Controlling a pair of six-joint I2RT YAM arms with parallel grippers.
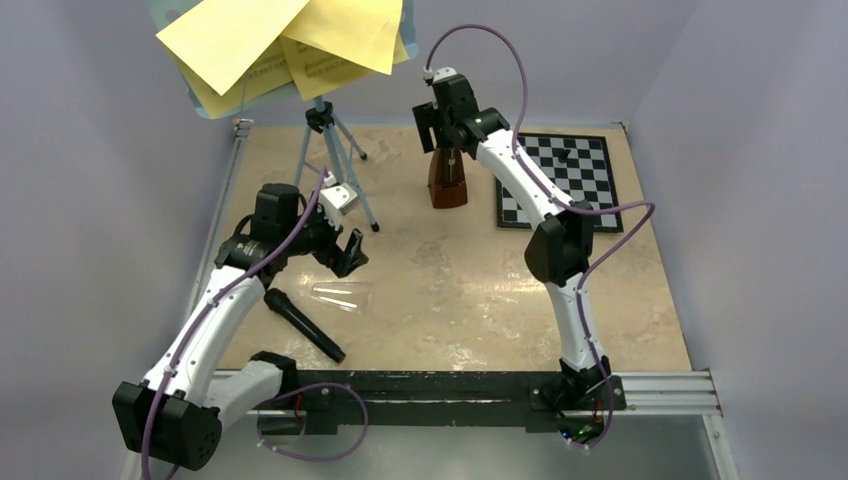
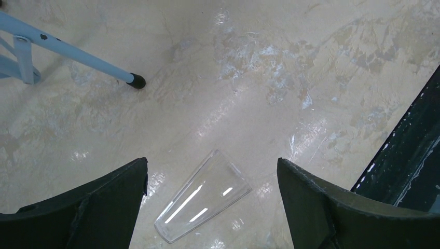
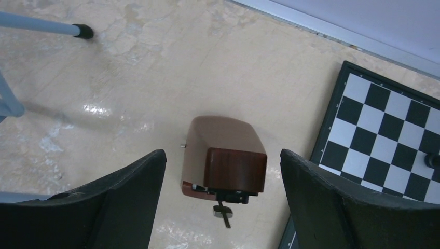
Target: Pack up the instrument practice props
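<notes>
The brown pyramid-shaped metronome (image 1: 448,180) stands upright at the back of the table, its pendulum showing on the near face. My right gripper (image 1: 440,138) hovers above it, open, with the metronome (image 3: 228,155) between the spread fingers and a gap on each side. The light-blue tripod music stand (image 1: 333,150) stands at the back left, and yellow sheet-music pages (image 1: 290,35) lie on its tray. My left gripper (image 1: 350,250) is open over a clear tapered plastic cover (image 2: 205,197) lying flat on the table, not touching it. A stand leg (image 2: 67,52) ends behind it.
A black-and-white chessboard (image 1: 565,180) lies to the right of the metronome, with a dark piece (image 3: 433,160) on it. A black microphone-like stick (image 1: 303,325) lies near the left arm. The black base rail (image 1: 450,385) runs along the near edge.
</notes>
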